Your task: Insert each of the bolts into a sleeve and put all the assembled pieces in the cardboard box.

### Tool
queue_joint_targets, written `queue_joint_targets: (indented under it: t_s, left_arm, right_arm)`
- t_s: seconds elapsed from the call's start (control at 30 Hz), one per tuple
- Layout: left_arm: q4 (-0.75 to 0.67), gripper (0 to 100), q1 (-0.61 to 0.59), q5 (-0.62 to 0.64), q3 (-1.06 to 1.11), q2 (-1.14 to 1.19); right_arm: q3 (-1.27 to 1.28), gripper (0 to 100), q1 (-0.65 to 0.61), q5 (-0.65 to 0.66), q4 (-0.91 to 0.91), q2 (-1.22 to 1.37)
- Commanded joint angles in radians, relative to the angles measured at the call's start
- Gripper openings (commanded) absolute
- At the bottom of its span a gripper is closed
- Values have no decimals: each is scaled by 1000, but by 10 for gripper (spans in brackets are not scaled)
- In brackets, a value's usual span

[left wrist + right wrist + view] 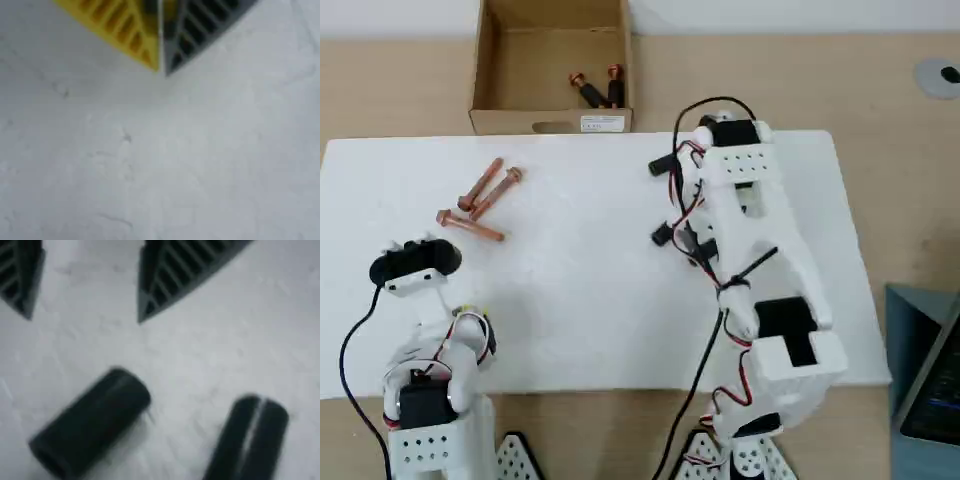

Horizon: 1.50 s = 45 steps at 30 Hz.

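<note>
Three copper bolts [480, 200] lie loose on the white mat [580, 300], far left. Three black sleeves [662, 165] [662, 235] lie by my right arm [740, 190]. In the right wrist view, my right gripper [82, 315] hangs open just above the mat, with one sleeve [92, 420] lying close to its tips and another sleeve [247, 437] farther off. My left gripper [161, 67] is shut, yellow and grey fingers pressed together over bare mat; its arm [415, 265] stands near the bolts. The cardboard box [485, 70] holds two assembled pieces [600, 88].
The box stands just past the mat's far edge. A grey laptop corner [925, 380] sits off the mat at the right. Black cables [695, 200] hang along the right arm. A round grey fitting [938, 76] is in the tabletop at the far right.
</note>
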Motion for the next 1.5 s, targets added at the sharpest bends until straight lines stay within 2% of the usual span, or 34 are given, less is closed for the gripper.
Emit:
queue_joint_targets:
  t_s: [0.0,0.8,0.87,0.97,1.1,1.27,1.47]
  left_arm:
    - [-9,2,-12,0,-6,-5]
    - [-9,2,-12,-2,-6,-5]
    - [-9,2,-12,-2,-6,-5]
    - [-9,2,-12,-2,-6,-5]
    - [-9,2,-12,-2,-6,-5]
    - [-9,2,-9,-3,-6,-5]
    - [-9,2,-8,-3,-6,-5]
  right_arm:
    - [-5,161,8,-6,-41,12]
    - [-5,158,16,-5,-173,232]
    - [-5,124,18,-5,-173,248]
    - [-7,12,28,-5,-175,257]
    - [-7,8,38,-5,-172,254]
    - [-97,9,30,-5,-106,254]
    - [-361,9,30,25,72,254]
